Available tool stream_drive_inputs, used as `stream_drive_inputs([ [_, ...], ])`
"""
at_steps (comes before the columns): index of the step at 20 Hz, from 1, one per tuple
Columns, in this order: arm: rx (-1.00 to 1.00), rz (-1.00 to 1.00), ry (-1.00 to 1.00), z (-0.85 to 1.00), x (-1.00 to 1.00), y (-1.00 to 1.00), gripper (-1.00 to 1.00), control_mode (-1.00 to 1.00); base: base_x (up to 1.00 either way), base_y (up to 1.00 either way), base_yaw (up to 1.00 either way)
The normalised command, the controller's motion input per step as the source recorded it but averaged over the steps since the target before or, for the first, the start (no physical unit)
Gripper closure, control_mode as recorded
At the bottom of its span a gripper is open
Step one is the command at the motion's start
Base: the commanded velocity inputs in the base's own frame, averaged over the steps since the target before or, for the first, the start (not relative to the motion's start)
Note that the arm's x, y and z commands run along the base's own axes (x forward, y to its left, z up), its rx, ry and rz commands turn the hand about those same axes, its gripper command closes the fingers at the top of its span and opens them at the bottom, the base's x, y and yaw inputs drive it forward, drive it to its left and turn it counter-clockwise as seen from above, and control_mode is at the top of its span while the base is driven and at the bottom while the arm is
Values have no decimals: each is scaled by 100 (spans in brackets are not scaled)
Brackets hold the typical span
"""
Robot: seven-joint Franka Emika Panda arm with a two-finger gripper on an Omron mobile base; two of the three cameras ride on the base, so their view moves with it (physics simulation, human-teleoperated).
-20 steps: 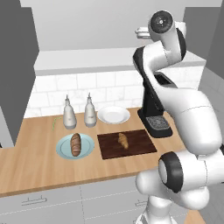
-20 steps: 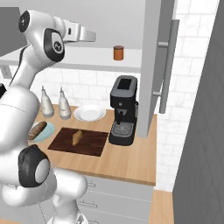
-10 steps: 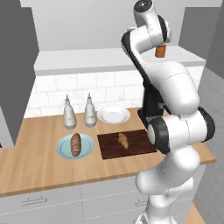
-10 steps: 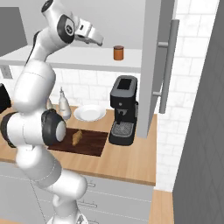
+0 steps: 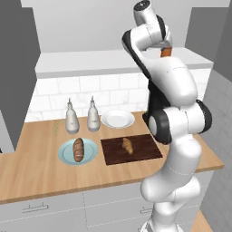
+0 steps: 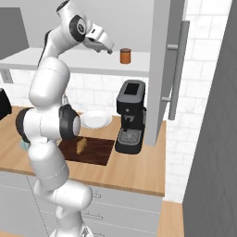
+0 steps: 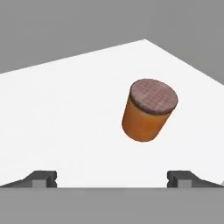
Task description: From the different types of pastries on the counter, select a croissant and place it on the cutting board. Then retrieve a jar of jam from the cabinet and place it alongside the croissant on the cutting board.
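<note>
Since 0.5 s ago the arm has swung its wrist further toward the cabinet shelf, so the pincer [image 6: 109, 51] now sits just left of the jar of jam [image 6: 125, 56], near but apart from it. Everything else stays put.

L to R on the desk [image 5: 36, 172], light tan wood grain w/ pale grey drawer fronts below: round pale-blue plate [image 5: 66, 156] carrying the dark ridged loaf-like pastry [image 5: 79, 149]; behind it two tall white-grey bottles [image 5: 72, 118] w/ narrow spouts, side by side; then a round white plate [image 5: 117, 119], glossy. In front of that, the cutting board [image 5: 145, 149], flat dark-brown rectangle w/ visible grain, w/ the small golden croissant [image 5: 128, 144] lying on it, roughly mid-board. Right of the board in the right base view, a black coffee machine [image 6: 130, 115], boxy.

Up on the cabinet [image 6: 28, 58], a long smooth white ledge, the jar stands upright: short orange-brown cylinder, darker brown lid w/ fine cross-hatch texture in the hand view [image 7: 148, 110].

Pincer: dark fingertips [image 7: 43, 178] spread wide apart, nothing between them; jar lies ahead of them, untouched.
</note>
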Motion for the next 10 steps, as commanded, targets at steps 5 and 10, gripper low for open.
stream_drive_inputs([
  [5,-16,-8,-36,-41,-1,0,-100,-100,0,0,0],
  [10,-6,-16,-23,-8,-8,-30,-100,-100,0,0,0],
])
